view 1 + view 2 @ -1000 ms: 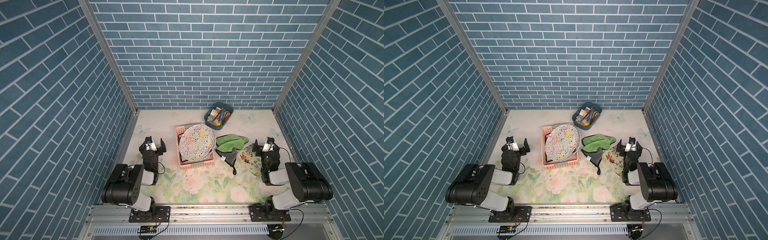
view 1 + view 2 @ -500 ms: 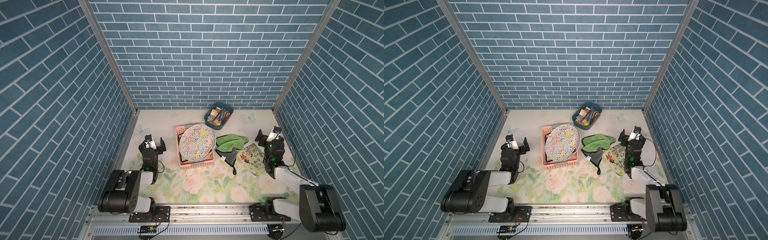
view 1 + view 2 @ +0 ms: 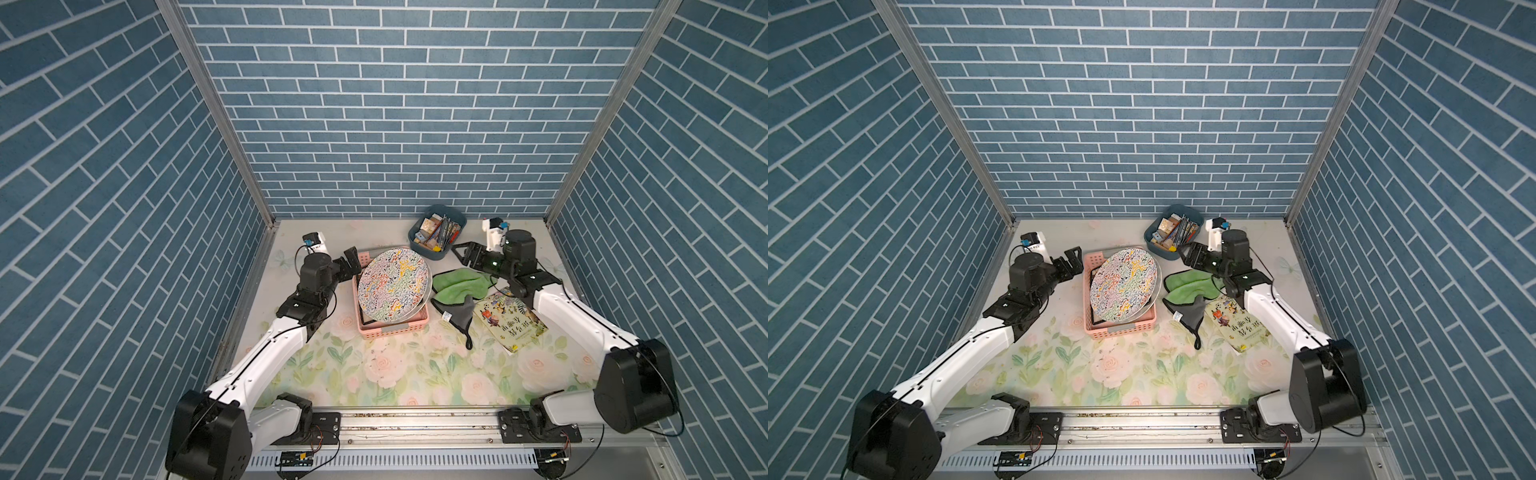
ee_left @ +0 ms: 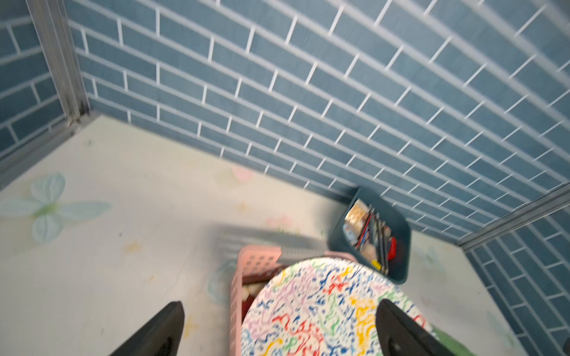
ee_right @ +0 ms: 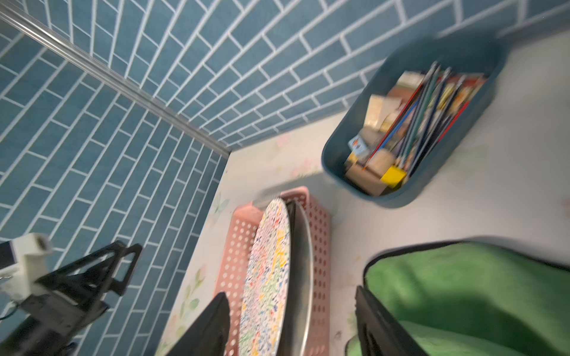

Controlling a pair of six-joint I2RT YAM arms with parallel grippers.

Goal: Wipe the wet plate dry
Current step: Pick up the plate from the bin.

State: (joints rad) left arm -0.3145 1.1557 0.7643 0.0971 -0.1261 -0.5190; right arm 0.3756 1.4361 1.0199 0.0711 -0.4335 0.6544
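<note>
Left fingers: apart, wide, nothing between them. In both top views they sit at the far left corner of the pink basket, close to the plate's rim. Contact cannot be made out. The left wrist view is blurred.

Right fingers: apart, with a narrower gap than the left, and nothing gripped. In both top views they hover over the desk between the blue bin and the green cloth, above the cloth's far edge, tips aimed toward the basket.

Plate: multicoloured squiggle pattern, tilted, leaning in the pink basket on top of a metal pan. Wetness cannot be judged.

The green cloth lies on the desk just right of the basket, touching a grey cloth on its near side. A picture book lies beside the grey cloth, partly under the right arm. The blue bin, at the back near the wall, holds pens and small boxes.
</note>
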